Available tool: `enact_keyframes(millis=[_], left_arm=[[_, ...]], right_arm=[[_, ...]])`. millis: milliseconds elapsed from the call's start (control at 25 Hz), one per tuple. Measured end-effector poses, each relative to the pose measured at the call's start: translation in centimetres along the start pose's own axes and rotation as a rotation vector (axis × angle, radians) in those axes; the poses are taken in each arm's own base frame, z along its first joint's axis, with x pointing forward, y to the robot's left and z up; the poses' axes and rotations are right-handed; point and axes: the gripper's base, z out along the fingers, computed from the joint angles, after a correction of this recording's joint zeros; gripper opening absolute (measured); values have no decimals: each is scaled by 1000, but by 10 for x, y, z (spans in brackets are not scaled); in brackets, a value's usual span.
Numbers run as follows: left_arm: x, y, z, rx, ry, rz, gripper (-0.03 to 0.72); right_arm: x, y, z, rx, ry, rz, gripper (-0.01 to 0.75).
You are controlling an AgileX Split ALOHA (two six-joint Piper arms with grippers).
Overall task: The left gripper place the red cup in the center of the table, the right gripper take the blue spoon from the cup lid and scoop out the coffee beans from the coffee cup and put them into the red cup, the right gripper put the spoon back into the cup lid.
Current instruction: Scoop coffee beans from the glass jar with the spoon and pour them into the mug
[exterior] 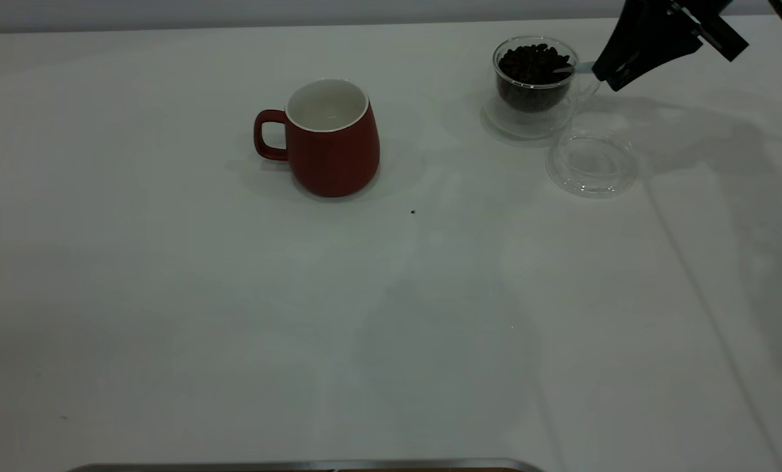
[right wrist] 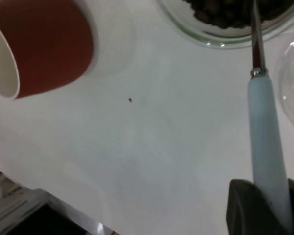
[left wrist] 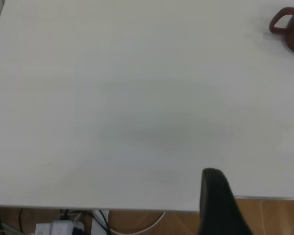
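Observation:
The red cup point(exterior: 330, 141) stands upright and empty near the middle of the table point(exterior: 233, 295), its handle toward the left. It also shows in the right wrist view point(right wrist: 49, 46) and at the edge of the left wrist view point(left wrist: 290, 28). The coffee cup point(exterior: 535, 85), full of coffee beans point(exterior: 533, 64), stands at the back right. My right gripper point(exterior: 610, 73) is shut on the blue spoon point(right wrist: 265, 142) by its handle. The spoon's metal neck reaches into the beans point(right wrist: 225, 12). The cup lid point(exterior: 592, 162) lies empty in front of the coffee cup. My left gripper point(left wrist: 257, 208) is open over the table's edge, far from the cup.
A tiny dark crumb point(exterior: 412, 212) lies on the table in front of the red cup. A metal strip point(exterior: 299, 466) runs along the near edge. Cables and a power strip point(left wrist: 59, 227) lie on the floor below the table edge.

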Motion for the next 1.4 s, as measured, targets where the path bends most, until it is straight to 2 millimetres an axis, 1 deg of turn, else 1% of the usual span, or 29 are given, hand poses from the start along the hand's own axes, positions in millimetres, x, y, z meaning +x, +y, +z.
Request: enact_keyframes(millis=[200, 400, 520, 720, 1400], left_arm=[[0, 0, 0, 0, 0, 0, 467], [0, 0, 0, 0, 0, 0, 467], [0, 0, 0, 0, 0, 0, 467], [0, 0, 0, 0, 0, -1, 467], [0, 0, 0, 0, 0, -2, 467]], right_arm=[[-1, -8, -7, -30, -24, 14, 117], [6, -15, 1, -52, 1, 30, 117], [8, -16, 4, -71, 4, 27, 117], [7, -14, 3, -109, -16, 21, 117], [6, -20, -2, -114, -29, 32, 117]])
